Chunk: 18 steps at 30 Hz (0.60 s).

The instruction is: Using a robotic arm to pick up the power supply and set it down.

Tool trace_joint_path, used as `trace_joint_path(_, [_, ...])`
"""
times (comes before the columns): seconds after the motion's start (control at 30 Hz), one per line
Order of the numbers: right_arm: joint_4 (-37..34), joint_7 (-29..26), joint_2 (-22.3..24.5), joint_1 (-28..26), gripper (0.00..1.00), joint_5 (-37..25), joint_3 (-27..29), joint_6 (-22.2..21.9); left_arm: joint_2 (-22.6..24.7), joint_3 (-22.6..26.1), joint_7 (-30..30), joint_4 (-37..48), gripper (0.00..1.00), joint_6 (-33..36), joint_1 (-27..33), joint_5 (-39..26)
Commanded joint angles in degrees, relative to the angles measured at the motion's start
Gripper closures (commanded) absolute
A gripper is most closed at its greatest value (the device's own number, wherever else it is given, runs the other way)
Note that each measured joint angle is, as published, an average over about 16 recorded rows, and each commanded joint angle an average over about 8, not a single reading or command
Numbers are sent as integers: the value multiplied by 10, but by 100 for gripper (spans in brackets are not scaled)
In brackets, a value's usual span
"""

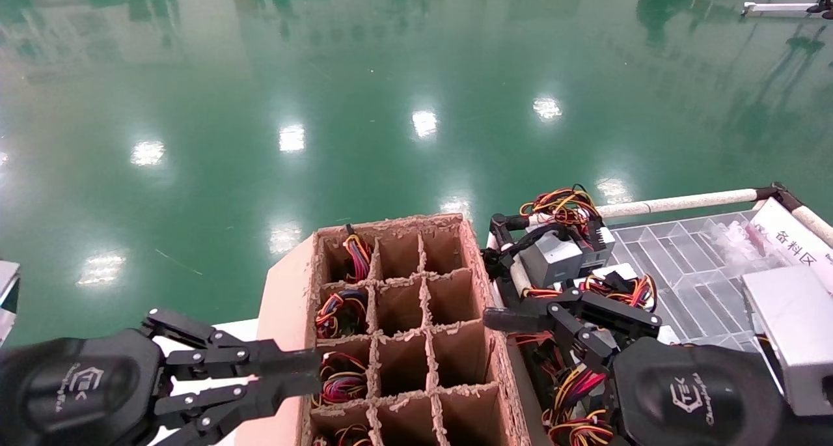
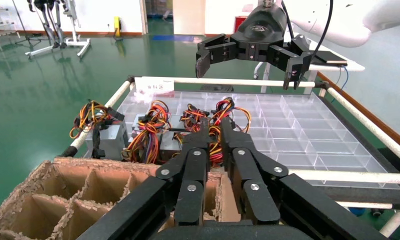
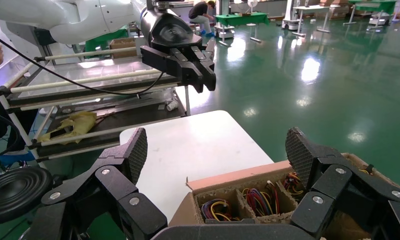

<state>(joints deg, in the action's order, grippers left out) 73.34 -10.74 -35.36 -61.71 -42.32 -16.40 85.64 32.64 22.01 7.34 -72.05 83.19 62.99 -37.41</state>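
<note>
The power supply (image 1: 552,257) (image 2: 107,142) is a small grey metal box. It rests at the far end of a row of similar units, with its bundle of red, yellow, orange and black wires bunched at its far end. The robotic arm (image 2: 337,27) has glossy white links and a black cable. Its right gripper (image 1: 573,317) (image 2: 247,70) hangs above the row, with its black fingers (image 2: 203,64) spread wide and clear of the power supply.

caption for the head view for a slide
Right gripper open above wired power supplies; left gripper shut beside the cardboard divider box.
</note>
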Motion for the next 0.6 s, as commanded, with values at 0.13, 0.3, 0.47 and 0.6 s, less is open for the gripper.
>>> trace_joint_path(0.13, [-4,0,-8,-4,0,-10,-7,0,0,0,0,0,90,0,0,0])
trace_joint_path(0.3, [-32,-5,-49,-41,0,-64,-44,5,0,0,0,0,28,0,0,0])
trace_joint_path(0.47, [-88,-5,-112,-107,0,-138,-96,23,0,0,0,0,0,0,0,0])
trace_joint_path(0.6, [-150,12,-168,-161,0,-188,-139,40,0,0,0,0,0,0,0,0])
